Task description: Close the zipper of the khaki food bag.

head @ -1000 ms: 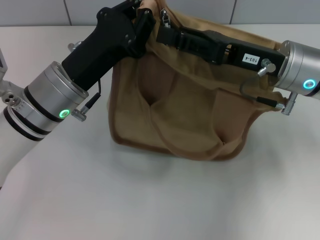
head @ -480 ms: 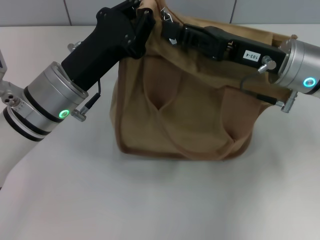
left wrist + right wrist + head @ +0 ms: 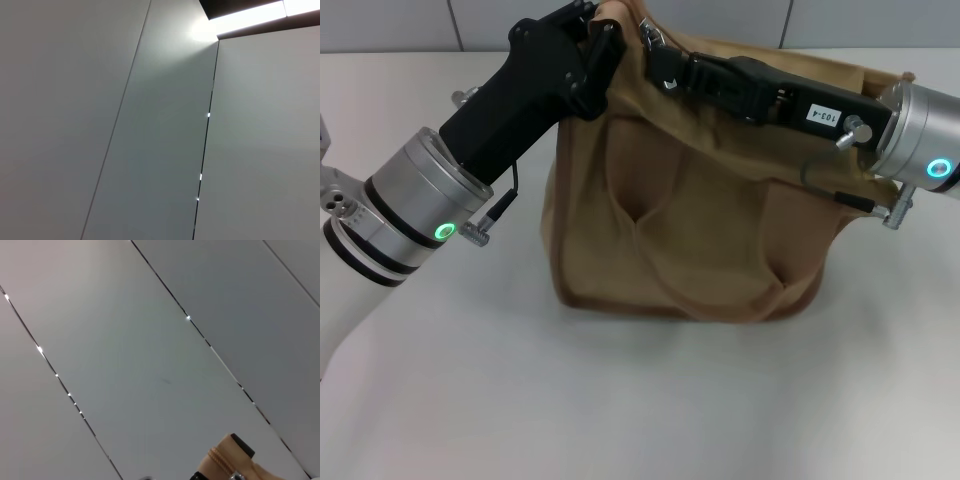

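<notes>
The khaki food bag (image 3: 690,220) stands upright on the white table in the head view, its front handle hanging down the front. My left gripper (image 3: 603,28) is shut on the fabric at the bag's top left end. My right gripper (image 3: 663,68) reaches in from the right and lies along the bag's top, over the zipper line. The small silver zipper pull (image 3: 649,34) sticks up just beside its tip, close to the left gripper. A bit of the tan fabric (image 3: 223,458) shows in the right wrist view. The left wrist view shows wall panels and a bright light strip.
The bag rests on the white table (image 3: 620,400), which has open surface in front and to the left. A grey panelled wall (image 3: 400,25) stands behind. Both arms cross over the bag's top.
The bag has straightened from a slumped, skewed shape to standing upright. My right gripper has shifted a little to the right along the top. The left gripper holds its place.
</notes>
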Tool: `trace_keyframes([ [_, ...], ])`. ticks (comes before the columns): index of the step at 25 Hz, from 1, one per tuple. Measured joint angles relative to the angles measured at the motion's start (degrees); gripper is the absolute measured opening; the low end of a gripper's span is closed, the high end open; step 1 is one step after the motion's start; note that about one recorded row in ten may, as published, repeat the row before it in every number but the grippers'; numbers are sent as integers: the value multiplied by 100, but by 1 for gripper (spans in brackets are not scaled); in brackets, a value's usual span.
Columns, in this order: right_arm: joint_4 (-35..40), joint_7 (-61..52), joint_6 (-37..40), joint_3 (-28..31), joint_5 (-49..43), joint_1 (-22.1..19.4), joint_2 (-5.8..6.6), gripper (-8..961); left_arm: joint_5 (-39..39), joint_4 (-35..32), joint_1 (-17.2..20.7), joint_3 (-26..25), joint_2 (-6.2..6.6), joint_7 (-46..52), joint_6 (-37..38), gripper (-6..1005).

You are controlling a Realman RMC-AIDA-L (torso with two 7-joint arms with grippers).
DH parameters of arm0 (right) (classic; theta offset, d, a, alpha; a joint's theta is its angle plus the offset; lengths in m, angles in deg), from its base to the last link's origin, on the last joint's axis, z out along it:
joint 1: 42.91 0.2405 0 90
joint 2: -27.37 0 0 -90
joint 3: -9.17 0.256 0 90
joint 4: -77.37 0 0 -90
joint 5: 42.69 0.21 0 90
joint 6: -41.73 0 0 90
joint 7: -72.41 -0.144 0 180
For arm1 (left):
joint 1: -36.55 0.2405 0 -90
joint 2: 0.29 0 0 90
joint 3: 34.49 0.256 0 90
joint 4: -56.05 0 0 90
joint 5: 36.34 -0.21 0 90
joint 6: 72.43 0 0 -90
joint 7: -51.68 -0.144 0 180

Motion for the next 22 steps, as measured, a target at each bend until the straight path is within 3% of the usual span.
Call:
trace_keyframes([
  [22, 150, -35, 252, -49, 115, -197, 27, 10, -14, -6, 128, -131, 1, 0, 46, 29],
])
